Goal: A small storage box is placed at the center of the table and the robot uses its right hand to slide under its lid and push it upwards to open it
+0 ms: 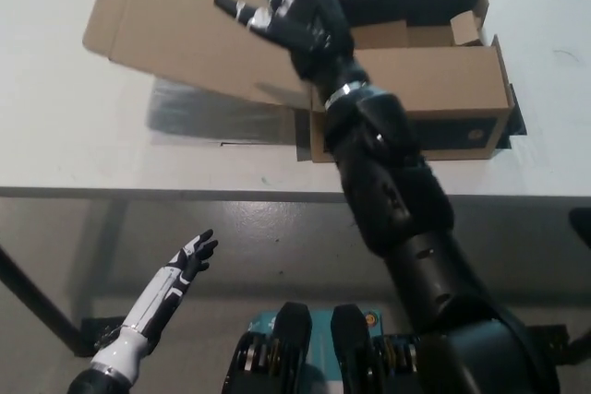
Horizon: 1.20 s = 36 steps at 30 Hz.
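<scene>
**Cardboard storage box: lid lifted clear, opening nearly finished**

Brown cardboard storage box (pixel 411 89), rectangular and open-topped, sits near the middle of the white table (pixel 65 108), close to its front edge. Its wide flat cardboard lid (pixel 185 29) stands up off the tabletop to the box's left, tilted, with a dark shadow on the table beneath it. The black right hand (pixel 294 8) is raised against the lid's face near the box's left wall, fingers spread apart and clamped on nothing; whether the palm actually presses on the cardboard cannot be told from this angle.

By my reading the main work is done: the lid is up and the box interior is exposed. What remains, at most, is carrying the lid further back so it stays open.

Inside the box, behind the black arm, a loose brown cardboard insert (pixel 397 36) shows, and a small folded cardboard tab (pixel 466 27) sits at the box's right inner wall. Nothing else inside is visible.

The white left hand (pixel 189 260) rests below the table edge, well away from the box, fingers apart and empty.
</scene>
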Each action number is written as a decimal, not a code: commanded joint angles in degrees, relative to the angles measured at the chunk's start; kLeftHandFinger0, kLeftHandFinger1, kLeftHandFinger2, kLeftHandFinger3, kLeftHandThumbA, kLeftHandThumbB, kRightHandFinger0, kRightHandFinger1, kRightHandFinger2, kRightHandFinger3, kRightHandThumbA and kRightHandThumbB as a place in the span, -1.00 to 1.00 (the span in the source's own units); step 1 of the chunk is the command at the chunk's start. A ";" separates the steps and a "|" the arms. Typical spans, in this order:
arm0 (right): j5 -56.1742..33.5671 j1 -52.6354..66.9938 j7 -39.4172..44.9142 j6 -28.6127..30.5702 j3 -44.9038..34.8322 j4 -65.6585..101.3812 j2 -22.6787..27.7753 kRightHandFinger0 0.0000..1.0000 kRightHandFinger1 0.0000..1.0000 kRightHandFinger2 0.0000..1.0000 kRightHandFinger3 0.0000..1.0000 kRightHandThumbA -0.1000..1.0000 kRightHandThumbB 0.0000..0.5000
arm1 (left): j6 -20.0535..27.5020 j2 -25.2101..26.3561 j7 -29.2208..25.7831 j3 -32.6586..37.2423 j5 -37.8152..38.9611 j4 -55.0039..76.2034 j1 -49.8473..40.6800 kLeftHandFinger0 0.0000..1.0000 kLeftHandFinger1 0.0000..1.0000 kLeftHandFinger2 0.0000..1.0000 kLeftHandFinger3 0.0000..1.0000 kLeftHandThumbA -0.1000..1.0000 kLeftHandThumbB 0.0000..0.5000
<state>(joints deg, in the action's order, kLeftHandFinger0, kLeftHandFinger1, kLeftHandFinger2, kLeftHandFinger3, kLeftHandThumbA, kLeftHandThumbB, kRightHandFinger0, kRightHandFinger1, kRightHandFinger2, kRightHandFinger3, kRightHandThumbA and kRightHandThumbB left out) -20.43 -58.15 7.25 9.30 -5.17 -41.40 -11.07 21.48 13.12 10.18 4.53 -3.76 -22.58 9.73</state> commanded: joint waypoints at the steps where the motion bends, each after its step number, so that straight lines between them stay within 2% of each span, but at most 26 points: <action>1: -7.95 -8.98 -3.67 -17.49 -0.47 41.08 3.43 1.00 1.00 1.00 1.00 1.00 0.71 | 1.70 0.95 0.45 0.40 -0.88 1.11 1.61 1.00 1.00 1.00 1.00 1.00 1.00; 3: -8.03 -8.56 -3.99 -18.14 -0.81 44.35 4.69 1.00 1.00 1.00 1.00 1.00 0.71 | 1.68 0.98 0.29 0.30 -0.85 1.30 1.43 1.00 1.00 1.00 1.00 1.00 1.00; 6: -9.09 -5.04 -3.43 -20.63 -2.25 55.60 11.41 1.00 1.00 1.00 1.00 1.00 0.67 | 2.11 0.70 -0.49 -0.15 -0.79 1.67 0.87 1.00 1.00 1.00 1.00 1.00 1.00; 10: -11.66 4.57 -3.29 -21.13 -6.83 71.76 21.70 1.00 1.00 1.00 1.00 1.00 0.51 | 1.86 1.37 -0.57 -0.74 -0.51 2.96 0.20 1.00 1.00 1.00 1.00 1.00 1.00; 11: -12.10 7.64 -3.94 -21.54 -8.49 75.86 24.19 1.00 1.00 1.00 1.00 1.00 0.54 | 1.82 1.55 -0.30 -0.81 -0.17 3.10 0.07 1.00 1.00 1.00 1.00 1.00 1.00; 12: -15.06 13.85 -5.06 -21.67 -12.08 82.67 29.17 1.00 1.00 1.00 1.00 1.00 0.60 | 1.57 1.61 0.18 -0.70 0.26 3.14 -0.13 1.00 1.00 1.00 1.00 1.00 1.00; 13: -16.08 15.25 -5.20 -21.55 -12.79 83.97 30.56 1.00 1.00 1.00 1.00 1.00 0.61 | 1.53 1.46 0.25 -0.57 0.28 3.04 -0.24 1.00 1.00 1.00 1.00 1.00 1.00; 15: -21.24 25.50 -6.91 -18.98 -18.20 90.99 37.02 1.00 1.00 1.00 1.00 1.00 0.72 | 2.53 0.78 0.34 0.03 0.03 1.30 0.56 1.00 1.00 1.00 1.00 1.00 1.00; 16: -22.52 33.25 -7.24 -15.87 -21.55 94.68 39.41 1.00 1.00 1.00 1.00 1.00 0.70 | 2.16 0.12 0.30 0.29 0.02 1.19 0.94 1.00 1.00 1.00 1.00 1.00 1.00; 17: -22.48 37.31 -6.93 -12.93 -22.33 95.58 39.88 1.00 1.00 1.00 1.00 1.00 0.74 | 2.23 -0.09 0.31 0.39 0.05 0.95 1.12 1.00 1.00 1.00 1.00 1.00 1.00; 18: -20.86 42.94 -5.13 -7.18 -22.36 95.83 39.12 1.00 1.00 1.00 1.00 1.00 0.81 | 2.65 -0.09 0.36 0.47 0.01 0.70 1.25 1.00 1.00 1.00 1.00 1.00 1.00; 19: -18.47 48.03 -2.97 -1.99 -22.20 95.83 37.77 1.00 1.00 1.00 1.00 1.00 0.79 | 2.62 -0.09 0.46 0.49 0.09 0.70 1.35 1.00 1.00 1.00 1.00 1.00 1.00; 20: -17.62 49.28 -2.55 -0.66 -21.94 95.83 37.50 1.00 1.00 1.00 1.00 1.00 0.79 | 2.55 -0.07 0.49 0.45 0.17 0.62 1.54 1.00 1.00 1.00 1.00 1.00 1.00; 21: -16.66 56.98 0.32 5.93 -20.44 95.83 35.40 1.00 1.00 1.00 1.00 1.00 0.89 | 1.86 -0.08 0.48 0.48 0.04 1.15 1.67 1.00 1.00 1.00 1.00 1.00 1.00; 22: -15.88 60.14 1.19 8.30 -19.83 95.83 34.89 1.00 1.00 1.00 1.00 1.00 0.89 | 1.73 -0.10 0.47 0.48 0.03 1.13 1.79 1.00 1.00 1.00 1.00 1.00 1.00; 24: -11.08 70.53 3.58 14.45 -17.93 95.83 31.12 1.00 1.00 1.00 1.00 1.00 0.77 | 2.03 0.00 0.67 0.65 -0.06 0.49 2.14 1.00 1.00 1.00 1.00 1.00 1.00; 25: -9.44 72.89 4.42 15.97 -16.80 95.83 29.73 1.00 1.00 1.00 1.00 1.00 0.63 | 2.21 0.01 0.74 0.66 0.04 0.25 2.24 1.00 1.00 1.00 1.00 1.00 1.00; 26: -7.93 74.77 4.77 16.51 -15.78 95.83 28.65 1.00 1.00 1.00 1.00 1.00 0.48 | 2.46 0.02 0.73 0.70 0.01 -0.01 2.49 1.00 1.00 1.00 1.00 1.00 1.00; 27: -6.33 76.58 5.22 15.75 -14.80 95.83 27.29 1.00 1.00 1.00 1.00 1.00 0.51 | 2.65 0.04 0.65 0.72 -0.13 -0.11 2.68 1.00 1.00 1.00 1.00 1.00 1.00; 28: -5.66 77.48 5.23 15.11 -14.22 95.83 26.95 1.00 1.00 1.00 1.00 1.00 0.37 | 2.52 0.09 0.69 0.76 -0.15 -0.01 2.65 1.00 1.00 1.00 1.00 1.00 1.00; 29: -4.45 77.46 5.73 13.30 -12.72 95.83 25.53 1.00 1.00 1.00 1.00 1.00 0.49 | 2.68 0.12 0.71 0.83 -0.18 -0.05 2.57 1.00 1.00 1.00 1.00 1.00 1.00; 30: -2.49 76.27 5.92 11.80 -11.51 95.83 24.21 1.00 1.00 1.00 1.00 1.00 0.42 | 2.57 -0.03 0.91 0.76 0.39 -0.04 2.58 1.00 1.00 1.00 1.00 1.00 1.00; 31: -0.94 75.31 7.36 14.25 -10.20 92.94 23.83 1.00 1.00 1.00 1.00 1.00 0.24 | 2.63 -0.11 0.77 0.73 0.39 -0.19 2.64 1.00 1.00 1.00 1.00 1.00 1.00; 32: 0.20 75.10 8.69 16.34 -9.00 89.77 23.69 1.00 1.00 1.00 1.00 1.00 0.17 | 2.91 -0.13 0.44 0.75 0.04 -0.19 2.55 1.00 1.00 1.00 1.00 1.00 1.00; 34: 0.61 75.15 8.76 14.58 -6.09 85.30 22.68 1.00 1.00 1.00 1.00 1.00 0.32 | 3.17 -0.05 0.52 0.84 0.13 -0.23 2.52 1.00 1.00 1.00 1.00 1.00 1.00; 36: 2.31 74.62 7.87 11.72 -4.38 81.49 22.09 1.00 1.00 1.00 1.00 1.00 0.79 | 3.19 -0.05 0.75 0.93 0.45 -0.25 2.51 1.00 1.00 1.00 1.00 1.00 1.00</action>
<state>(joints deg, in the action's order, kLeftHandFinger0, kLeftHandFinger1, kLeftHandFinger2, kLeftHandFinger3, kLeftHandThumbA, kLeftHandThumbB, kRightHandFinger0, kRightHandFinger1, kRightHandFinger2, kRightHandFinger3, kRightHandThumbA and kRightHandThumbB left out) -22.44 11.05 7.31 4.61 -13.90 22.91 11.27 21.36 12.54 10.19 5.54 -3.78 -24.07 9.16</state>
